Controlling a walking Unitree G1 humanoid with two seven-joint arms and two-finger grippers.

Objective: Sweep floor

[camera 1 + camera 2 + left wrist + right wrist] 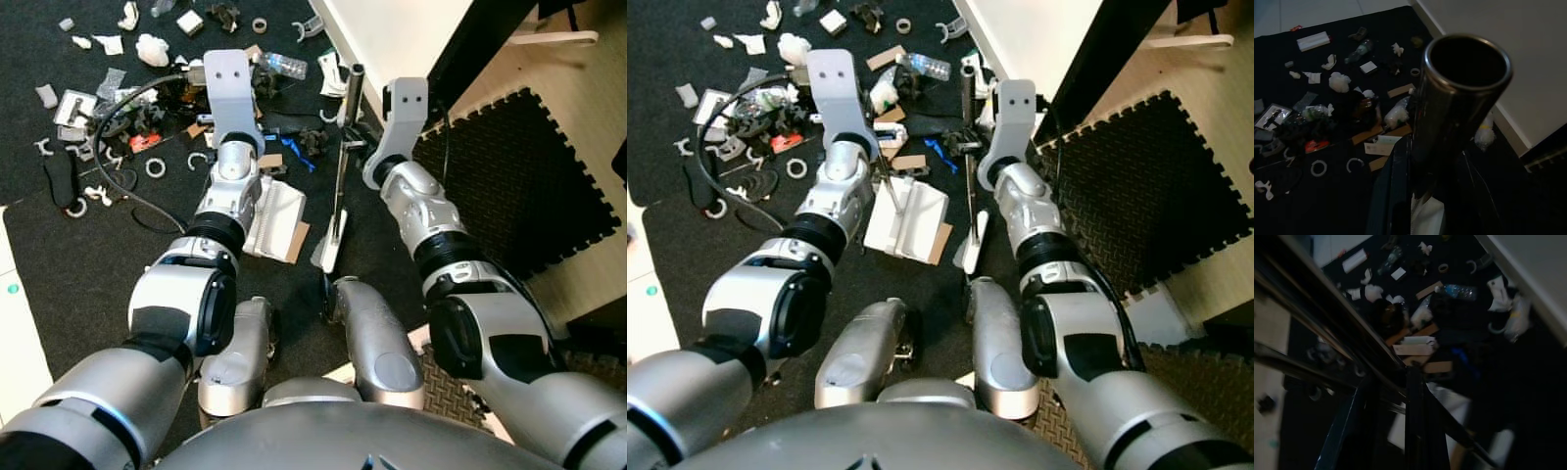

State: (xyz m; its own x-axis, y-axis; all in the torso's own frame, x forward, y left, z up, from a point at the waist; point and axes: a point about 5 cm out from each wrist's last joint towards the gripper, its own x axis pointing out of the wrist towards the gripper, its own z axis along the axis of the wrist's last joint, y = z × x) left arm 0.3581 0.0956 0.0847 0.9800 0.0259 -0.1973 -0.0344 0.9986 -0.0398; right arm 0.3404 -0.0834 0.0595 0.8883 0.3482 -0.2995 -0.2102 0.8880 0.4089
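A black mat [59,264] covers the floor beside a white wall [392,29], with dark foam tiles [529,176] to the robot's right. Litter [147,88] lies scattered across the mat: white rings, cardboard scraps, crumpled paper, a clear plastic bottle [284,66]. The broom [340,176] has a slim metal handle standing nearly upright, its pale head on the mat between the arms. The right gripper [345,137] meets the handle; its fingers appear closed on it, though the view is dim. The left gripper [263,157] holds the long handle of a white dustpan [274,220]. No legible writing.
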